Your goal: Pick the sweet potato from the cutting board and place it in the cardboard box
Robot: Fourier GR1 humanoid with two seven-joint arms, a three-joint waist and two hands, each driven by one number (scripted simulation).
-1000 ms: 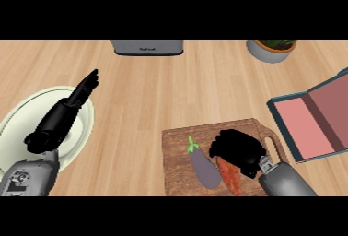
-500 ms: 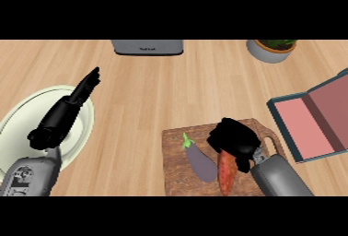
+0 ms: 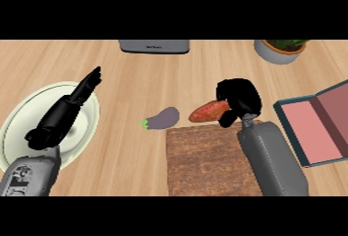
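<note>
**Orange potato in the right hand, box not reached yet**

You see the potato [image 3: 206,112] off the board [image 3: 204,161]. It shows just past the board's far edge, over bare counter, and its right end is hidden in the right hand [image 3: 238,96]. The black fingers are curled round that end, so I judge that the pick is done. From this view you cannot tell how high the potato is above the counter.

The box [image 3: 325,124] stands open at the right edge, and its pink inside is bare. The potato is well apart from it, with the hand between them. What is left is the carry to the right, the lowering into the box, and the release.

The eggplant [image 3: 163,117] lies on the counter just left of the potato, near it but, as far as I can see, not touching. It is not part of your task. The left hand [image 3: 65,113] rests over the plate [image 3: 17,124] at the left, fingers straight, holding nothing.

Mind the box's near wall during the carry. The potato sticks out to the left, so the hand will likely come to the wall first.
</note>
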